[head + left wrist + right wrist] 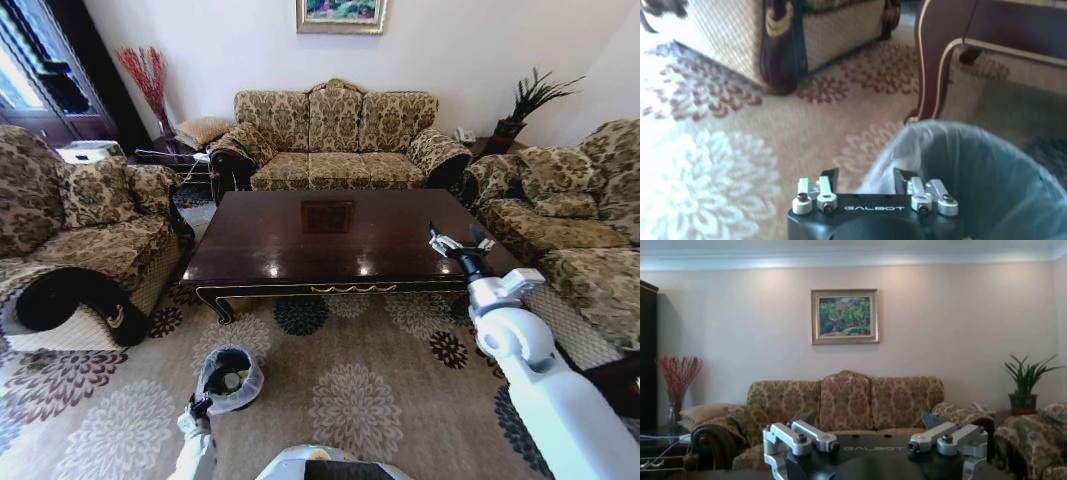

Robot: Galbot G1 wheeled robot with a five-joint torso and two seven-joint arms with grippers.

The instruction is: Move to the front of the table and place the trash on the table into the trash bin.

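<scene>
head: high, down on table (330, 235) | left wrist: close over trash bin (973, 165) | right wrist: level, facing sofa (847, 400), shared with head

Your right gripper (869, 421) sits with its fingers (802, 418) spread wide, facing a patterned sofa (840, 410) against the pale wall. A framed painting (844, 316) hangs above the sofa, red branches in a vase (677, 382) stand to one side, and a potted plant (1027, 385) to the other.

The right arm (545, 385) is a smooth white tube ending in a pale grey joint and black wrist. Each gripper (867, 176) has a black body marked GALBOT in white. Silver knuckles with dark screws carry its black fingers (829, 178).
</scene>
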